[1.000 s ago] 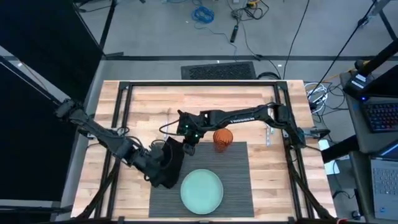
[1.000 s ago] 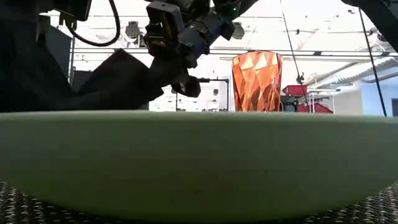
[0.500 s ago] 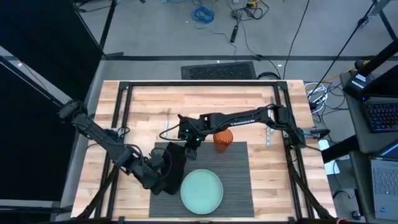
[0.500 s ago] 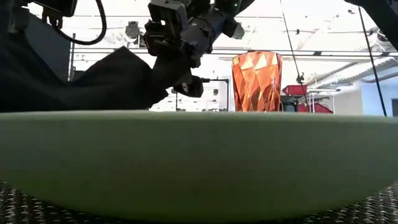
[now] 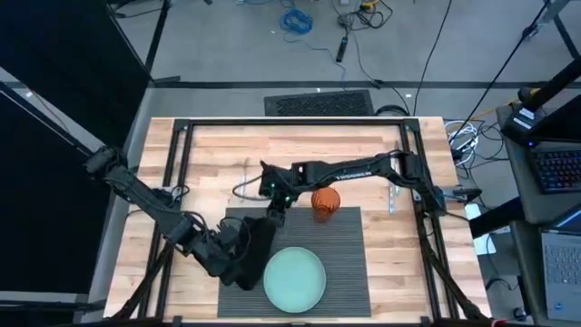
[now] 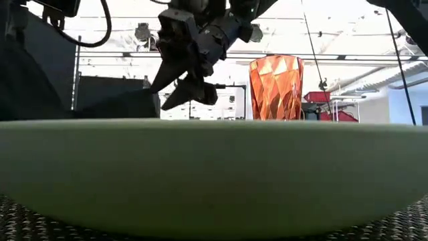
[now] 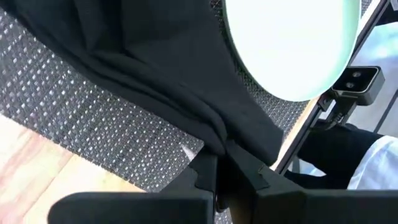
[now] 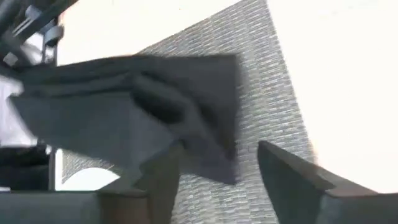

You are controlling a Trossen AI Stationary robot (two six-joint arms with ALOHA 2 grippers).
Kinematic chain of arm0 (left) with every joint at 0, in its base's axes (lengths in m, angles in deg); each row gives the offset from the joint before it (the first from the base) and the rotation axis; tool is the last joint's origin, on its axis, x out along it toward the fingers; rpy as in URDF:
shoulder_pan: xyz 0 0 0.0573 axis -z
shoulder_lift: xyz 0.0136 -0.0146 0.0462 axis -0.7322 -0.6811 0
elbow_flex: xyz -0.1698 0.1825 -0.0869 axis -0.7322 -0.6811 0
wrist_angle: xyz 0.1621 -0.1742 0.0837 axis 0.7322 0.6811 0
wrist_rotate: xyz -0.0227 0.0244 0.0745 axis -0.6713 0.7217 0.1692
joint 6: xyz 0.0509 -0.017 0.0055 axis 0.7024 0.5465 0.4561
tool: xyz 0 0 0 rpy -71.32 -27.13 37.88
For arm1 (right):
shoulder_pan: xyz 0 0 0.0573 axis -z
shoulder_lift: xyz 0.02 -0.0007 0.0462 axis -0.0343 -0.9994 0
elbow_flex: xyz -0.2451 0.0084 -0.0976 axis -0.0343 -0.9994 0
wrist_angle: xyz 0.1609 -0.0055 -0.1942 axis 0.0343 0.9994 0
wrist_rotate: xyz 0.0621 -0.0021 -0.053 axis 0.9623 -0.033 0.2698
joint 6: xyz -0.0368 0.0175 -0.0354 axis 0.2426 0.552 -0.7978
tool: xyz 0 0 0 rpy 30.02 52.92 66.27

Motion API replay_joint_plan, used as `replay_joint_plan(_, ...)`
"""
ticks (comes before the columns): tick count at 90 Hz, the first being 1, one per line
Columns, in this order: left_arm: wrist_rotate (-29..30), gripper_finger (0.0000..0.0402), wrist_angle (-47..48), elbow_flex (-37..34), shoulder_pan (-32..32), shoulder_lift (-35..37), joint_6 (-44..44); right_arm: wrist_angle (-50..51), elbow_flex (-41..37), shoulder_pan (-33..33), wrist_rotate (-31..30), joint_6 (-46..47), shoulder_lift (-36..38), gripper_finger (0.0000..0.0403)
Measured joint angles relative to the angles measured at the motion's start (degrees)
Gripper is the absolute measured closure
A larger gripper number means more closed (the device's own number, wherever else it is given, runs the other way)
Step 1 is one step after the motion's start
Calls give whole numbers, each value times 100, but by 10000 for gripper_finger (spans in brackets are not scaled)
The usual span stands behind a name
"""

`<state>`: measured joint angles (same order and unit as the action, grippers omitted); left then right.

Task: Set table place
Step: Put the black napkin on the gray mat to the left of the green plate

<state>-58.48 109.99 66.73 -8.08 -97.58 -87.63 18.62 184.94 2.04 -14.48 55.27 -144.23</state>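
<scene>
Now my left hand [image 5: 238, 257], low at about eight o'clock on the surface [image 5: 209, 154], is clamped on the black napkin [image 5: 250, 254], which lies bunched along the left part of the dark ribbed placemat [image 5: 345, 263]. That placemat sits at six o'clock, toward the near edge. On it, just right of the napkin, the pale green plate [image 5: 294, 279] has nothing in it. My right hand [image 5: 275, 212] hovers above the napkin's far end with its fingers [image 8: 292, 180] spread apart; half a second ago they were pinching that cloth, and the raised corner has since dropped. At the placemat's far edge stands the orange faceted glass [image 5: 325, 202]; what it holds I cannot tell.
</scene>
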Motion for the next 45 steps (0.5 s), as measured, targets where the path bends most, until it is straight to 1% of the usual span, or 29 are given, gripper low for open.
replay_joint_plan(10,48,401,13,0,163,0,-313,133,0,252,30,111,65,162)
replay_joint_plan(16,107,401,34,0,294,0,-570,186,-2,369,195,121,132,154)
replay_joint_plan(21,218,401,69,0,404,0,-850,198,-2,447,291,124,208,151)
replay_joint_plan(35,357,401,75,2,647,-146,-1562,110,-2,580,306,-6,488,149)
replay_joint_plan(45,383,401,-347,2,773,-432,-1887,194,0,639,310,-108,705,149)
